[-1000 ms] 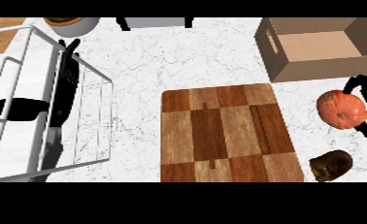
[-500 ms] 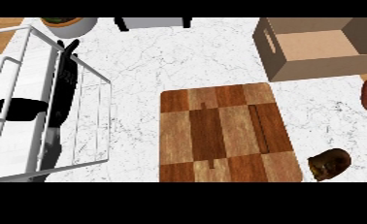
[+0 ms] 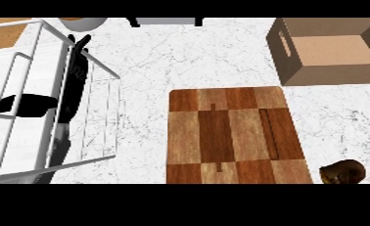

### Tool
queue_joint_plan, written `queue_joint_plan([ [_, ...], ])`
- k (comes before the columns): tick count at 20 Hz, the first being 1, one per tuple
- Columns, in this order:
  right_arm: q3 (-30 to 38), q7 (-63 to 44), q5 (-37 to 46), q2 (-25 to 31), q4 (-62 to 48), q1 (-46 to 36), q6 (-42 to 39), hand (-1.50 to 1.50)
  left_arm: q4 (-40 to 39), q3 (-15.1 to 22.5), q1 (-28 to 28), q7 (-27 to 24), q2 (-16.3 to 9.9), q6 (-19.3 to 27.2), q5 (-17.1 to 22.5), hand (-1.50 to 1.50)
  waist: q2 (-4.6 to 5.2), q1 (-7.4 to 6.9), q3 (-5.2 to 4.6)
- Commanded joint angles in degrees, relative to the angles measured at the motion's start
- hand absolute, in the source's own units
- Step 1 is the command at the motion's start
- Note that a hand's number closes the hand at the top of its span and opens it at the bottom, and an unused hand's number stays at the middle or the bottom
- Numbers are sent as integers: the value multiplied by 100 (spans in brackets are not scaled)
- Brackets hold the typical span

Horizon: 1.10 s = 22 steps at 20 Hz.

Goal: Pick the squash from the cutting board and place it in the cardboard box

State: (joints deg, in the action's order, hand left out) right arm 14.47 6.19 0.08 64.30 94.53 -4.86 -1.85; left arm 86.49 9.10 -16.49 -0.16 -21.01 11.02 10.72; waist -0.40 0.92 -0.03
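The wooden checkered cutting board (image 3: 231, 137) lies in the middle of the white marble counter with nothing on it. No squash shows anywhere in the head view. The open cardboard box (image 3: 332, 54) stands at the upper right, and the part of its inside that shows is bare. My left hand (image 3: 76, 71) rests at the left behind the wire rack, fingers straight and pointing up, holding nothing. My right hand is out of view.
A white wire rack (image 3: 94, 59) fills the left side, in front of my left forearm. A dark brown lumpy object (image 3: 343, 172) sits at the lower right beside the board. The rim of a pale bowl (image 3: 80, 22) shows at the top left.
The orange-red squash that hung at the right edge one second ago has left the view to the right. My left hand has not moved.
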Motion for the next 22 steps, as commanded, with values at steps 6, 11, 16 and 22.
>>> queue_joint_plan([
  [6,-34,-473,-268,76,-699,-885,-305,150,-5,962,203,236,58,-781,-169,0,74,-249,2],
  [11,-407,-408,147,-96,-1404,-1403,-92,150,-282,1068,56,76,214,-786,-196,0,147,-360,6],
  [16,-788,-371,601,-68,-1996,-1997,-114,150,-251,1159,-412,329,285,-633,-342,0,155,-391,12],
  [22,-1290,-91,1328,-454,-2781,-2490,228,150,-357,1128,-291,179,298,-732,-253,0,170,-452,12],
])
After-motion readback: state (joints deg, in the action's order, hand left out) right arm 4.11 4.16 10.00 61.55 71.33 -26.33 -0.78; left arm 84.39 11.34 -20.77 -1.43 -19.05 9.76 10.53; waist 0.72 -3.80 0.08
